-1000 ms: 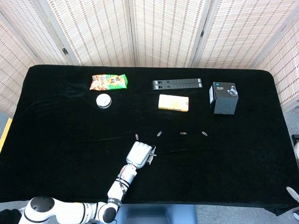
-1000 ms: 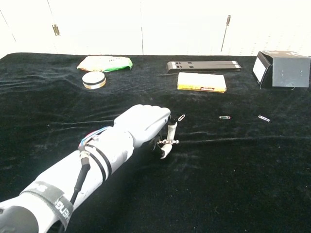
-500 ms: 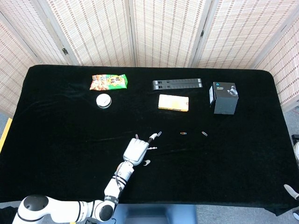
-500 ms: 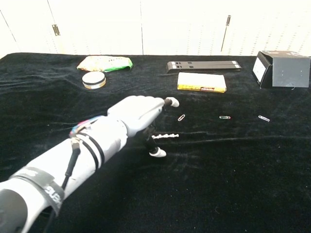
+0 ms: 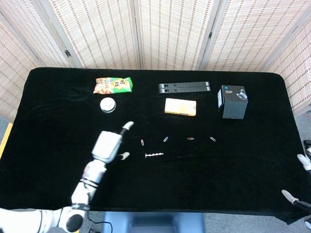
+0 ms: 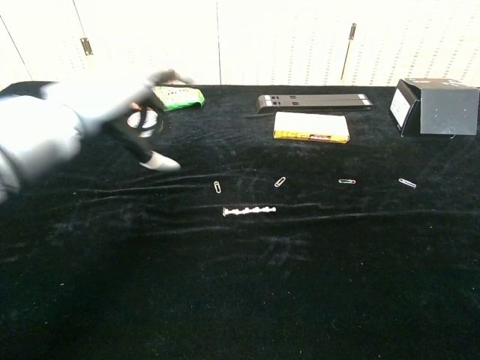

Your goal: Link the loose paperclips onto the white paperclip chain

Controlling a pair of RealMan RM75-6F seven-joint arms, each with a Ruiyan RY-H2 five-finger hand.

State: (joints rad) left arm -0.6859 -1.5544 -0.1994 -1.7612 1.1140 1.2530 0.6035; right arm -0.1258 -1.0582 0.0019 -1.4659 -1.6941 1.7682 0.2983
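The white paperclip chain (image 5: 154,155) (image 6: 249,211) lies flat on the black cloth, with nothing holding it. Several loose paperclips lie in a row just behind it: one (image 5: 142,142) (image 6: 217,187) at the left, one (image 5: 166,139) (image 6: 280,181) in the middle, a coloured one (image 5: 190,138) (image 6: 346,181) and one (image 5: 213,139) (image 6: 407,182) at the right. My left hand (image 5: 109,143) (image 6: 82,112) hovers left of the chain, fingers spread and empty, blurred in the chest view. Only two spread fingertips of my right hand (image 5: 302,160) show at the right edge of the head view.
Along the back of the table lie a snack bag (image 5: 112,85), a round tin (image 5: 108,105), a long black bar (image 5: 183,87), a yellow box (image 5: 180,107) and a black box (image 5: 232,101). A folding screen stands behind the table.
My left hand has let go of the white chain, opened and pulled away to the left. The chain now lies alone on the cloth. The right fingertips have moved a little.
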